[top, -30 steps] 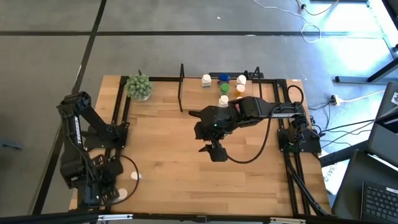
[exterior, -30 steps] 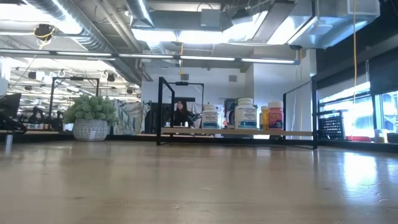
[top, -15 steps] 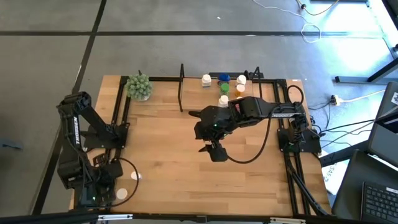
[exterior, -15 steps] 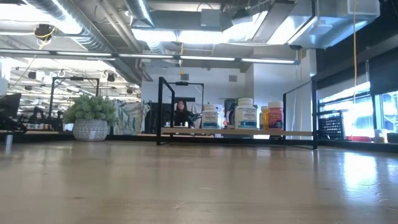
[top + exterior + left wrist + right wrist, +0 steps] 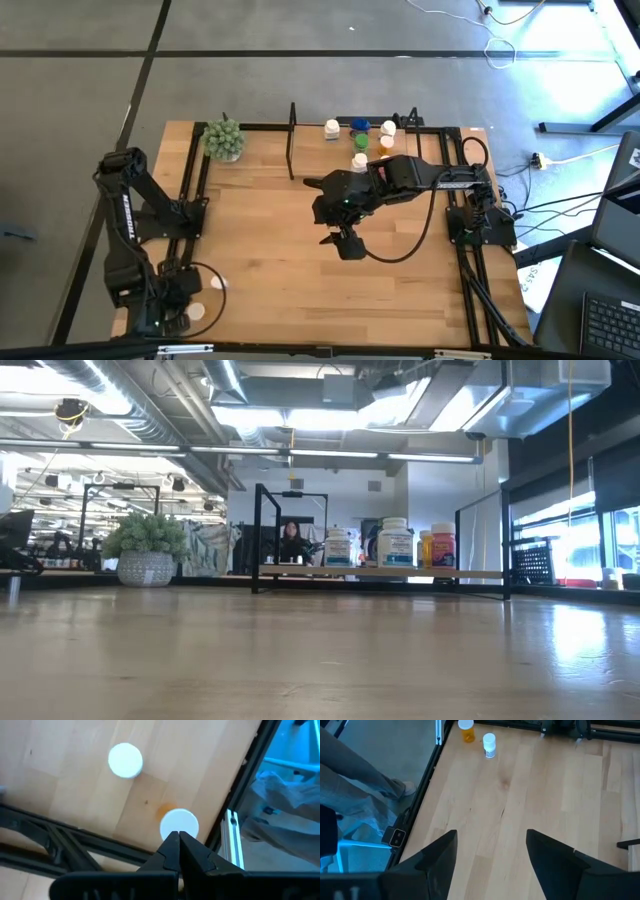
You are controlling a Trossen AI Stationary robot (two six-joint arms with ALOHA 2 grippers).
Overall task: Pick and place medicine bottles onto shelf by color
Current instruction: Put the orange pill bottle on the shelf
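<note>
Wooden table (image 5: 270, 240) under two dark arms. Right gripper (image 5: 349, 243) over table's middle, jaws spread wide, holding nothing. Left gripper (image 5: 178, 851) at near left corner, pinched shut and empty, above an orange bottle (image 5: 179, 824), beside a white bottle (image 5: 125, 760). Shelf (image 5: 380, 572) at far edge, carrying white, blue, green and orange bottles (image 5: 360, 143). Broad bare wood between shelf and corner bottles.

Hidden and unclear parts

The left gripper (image 5: 178, 840) covers part of an orange bottle (image 5: 179, 824); shelf (image 5: 380, 572) bottle labels in the low view are too small to read.
</note>
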